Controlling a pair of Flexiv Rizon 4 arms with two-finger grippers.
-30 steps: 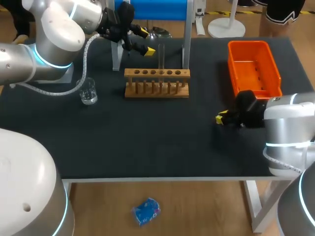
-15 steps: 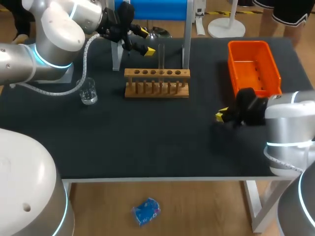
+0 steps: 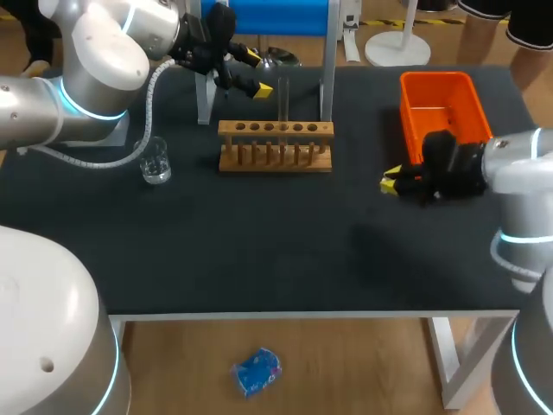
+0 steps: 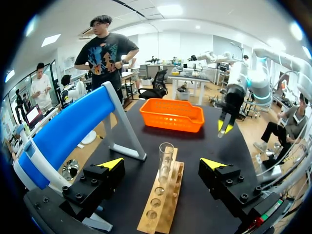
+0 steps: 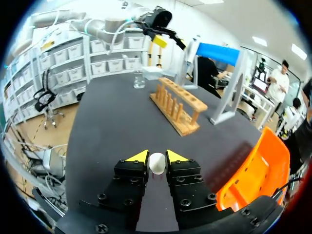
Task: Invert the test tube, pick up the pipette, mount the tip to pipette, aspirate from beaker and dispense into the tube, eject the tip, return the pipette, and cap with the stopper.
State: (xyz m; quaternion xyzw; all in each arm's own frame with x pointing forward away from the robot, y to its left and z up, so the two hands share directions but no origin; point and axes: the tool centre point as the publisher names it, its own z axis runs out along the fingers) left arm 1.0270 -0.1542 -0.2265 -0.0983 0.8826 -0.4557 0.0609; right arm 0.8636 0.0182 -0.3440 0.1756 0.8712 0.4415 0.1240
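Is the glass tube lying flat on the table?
No, the test tube stands upright in the wooden rack.

**Q:** Which colours identify the fixed items?
**A:** The table (image 3: 259, 251) is plain matte black. The rack (image 3: 275, 147) is light natural wood. The bin (image 3: 445, 112) is solid bright orange. The stand panel (image 3: 268, 15) is blue, on grey legs.

**Q:** And the glassware?
**A:** The test tube (image 3: 282, 99) and the beaker (image 3: 156, 162) are clear and colourless.

**Q:** And the robot parts?
**A:** The left arm (image 3: 104, 52) and the right arm (image 3: 527, 181) are white-grey, with pale blue glowing rings. The left gripper (image 3: 257, 73) and the right gripper (image 3: 390, 181) are black with yellow tips. The stopper (image 5: 157, 163) is white.
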